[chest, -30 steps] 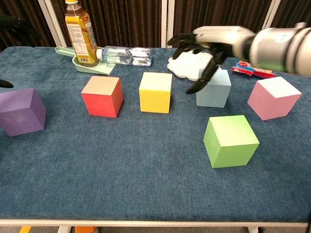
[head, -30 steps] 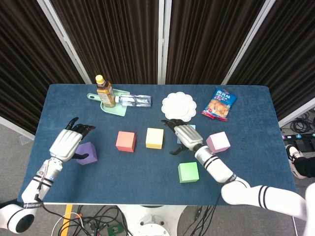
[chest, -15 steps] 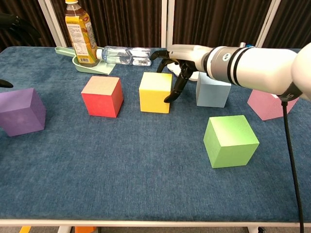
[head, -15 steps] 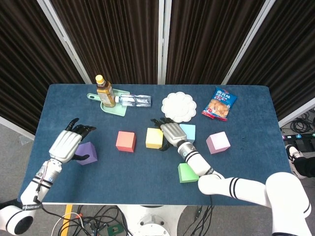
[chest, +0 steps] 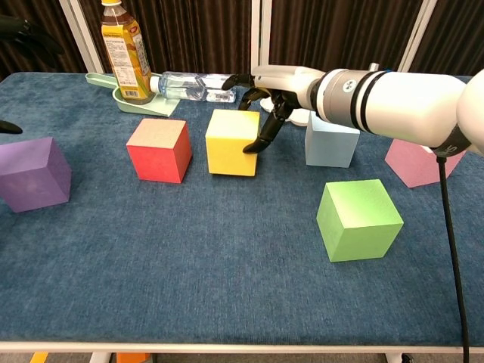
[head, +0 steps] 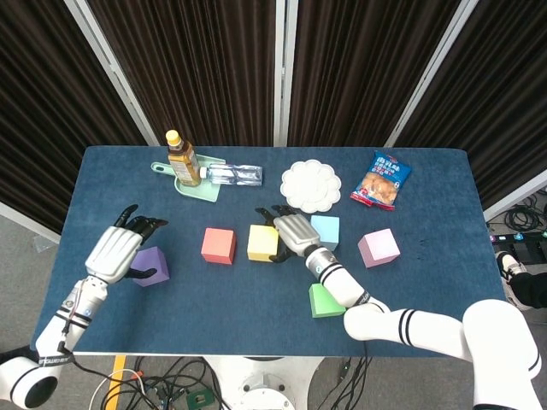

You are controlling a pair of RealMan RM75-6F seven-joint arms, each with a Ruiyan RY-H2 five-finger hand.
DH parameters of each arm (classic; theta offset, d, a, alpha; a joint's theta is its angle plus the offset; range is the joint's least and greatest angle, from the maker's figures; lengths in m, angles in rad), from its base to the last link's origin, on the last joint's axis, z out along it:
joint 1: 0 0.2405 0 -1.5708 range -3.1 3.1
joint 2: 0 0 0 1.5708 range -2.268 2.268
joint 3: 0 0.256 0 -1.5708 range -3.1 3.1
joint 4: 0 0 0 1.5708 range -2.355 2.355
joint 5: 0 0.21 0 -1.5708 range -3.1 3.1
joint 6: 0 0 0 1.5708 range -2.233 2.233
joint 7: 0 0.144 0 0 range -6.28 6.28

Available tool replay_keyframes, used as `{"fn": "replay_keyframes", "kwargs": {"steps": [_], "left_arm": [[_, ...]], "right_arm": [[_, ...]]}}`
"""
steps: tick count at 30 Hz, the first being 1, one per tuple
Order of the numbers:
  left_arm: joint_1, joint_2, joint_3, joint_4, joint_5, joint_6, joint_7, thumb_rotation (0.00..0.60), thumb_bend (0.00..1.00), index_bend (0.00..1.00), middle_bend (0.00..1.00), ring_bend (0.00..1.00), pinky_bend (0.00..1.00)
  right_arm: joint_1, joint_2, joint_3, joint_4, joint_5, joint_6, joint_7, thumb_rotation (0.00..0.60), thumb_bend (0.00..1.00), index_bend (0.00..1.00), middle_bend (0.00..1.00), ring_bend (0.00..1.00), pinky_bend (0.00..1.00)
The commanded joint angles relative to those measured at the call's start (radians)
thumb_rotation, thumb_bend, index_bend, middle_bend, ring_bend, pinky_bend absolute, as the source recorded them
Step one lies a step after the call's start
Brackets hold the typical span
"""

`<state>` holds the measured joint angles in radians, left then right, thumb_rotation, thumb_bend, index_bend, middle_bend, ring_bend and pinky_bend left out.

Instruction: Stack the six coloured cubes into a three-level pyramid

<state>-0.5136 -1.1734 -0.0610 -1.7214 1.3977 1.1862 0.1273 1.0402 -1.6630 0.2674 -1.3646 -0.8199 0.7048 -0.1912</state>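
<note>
Six cubes lie singly on the blue table (head: 427, 282): purple (head: 151, 265) (chest: 34, 172), red (head: 218, 245) (chest: 159, 150), yellow (head: 262, 243) (chest: 232, 141), light blue (head: 326, 229) (chest: 331, 140), pink (head: 379, 248) (chest: 416, 162), green (head: 325, 301) (chest: 358, 219). My right hand (head: 291, 231) (chest: 268, 87) is between yellow and light blue, fingers spread, touching the yellow cube's right side and holding nothing. A narrow gap separates yellow from red. My left hand (head: 120, 248) hovers just left of the purple cube, fingers apart; the chest view shows only its dark fingertips (chest: 19, 30).
At the back stand a tea bottle (head: 182, 159) on a green tray (head: 198, 186), a water bottle (head: 233, 175) lying on its side, a white plate (head: 310, 184) and a snack bag (head: 381, 180). The green cube sits near the table's front edge.
My right hand swung left from the light blue cube to the yellow cube's right side, and the yellow cube slid left toward the red one. The left hand barely moved.
</note>
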Motion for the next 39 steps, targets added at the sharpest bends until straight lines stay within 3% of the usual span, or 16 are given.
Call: {"fn": "replay_keyframes", "kwargs": {"steps": [1, 23, 39], "left_arm": [[0.003, 0.0, -0.001, -0.002, 0.003, 0.001, 0.0, 0.6, 0.0, 0.18, 0.22, 0.2, 0.05], [0.021, 0.001, -0.013, 0.014, 0.01, -0.006, -0.032, 0.6, 0.0, 0.18, 0.22, 0.2, 0.05], [0.028, -0.002, -0.02, 0.025, 0.01, -0.01, -0.038, 0.6, 0.0, 0.18, 0.22, 0.2, 0.05]], "right_arm": [[0.007, -0.007, 0.001, 0.005, -0.008, -0.005, 0.003, 0.6, 0.14, 0.0, 0.34, 0.0, 0.0], [0.093, -0.083, 0.021, 0.115, 0.038, -0.047, -0.02, 0.6, 0.14, 0.0, 0.33, 0.0, 0.0], [0.118, -0.097, 0.022, 0.129, 0.054, -0.056, -0.022, 0.6, 0.14, 0.0, 0.33, 0.0, 0.0]]}}
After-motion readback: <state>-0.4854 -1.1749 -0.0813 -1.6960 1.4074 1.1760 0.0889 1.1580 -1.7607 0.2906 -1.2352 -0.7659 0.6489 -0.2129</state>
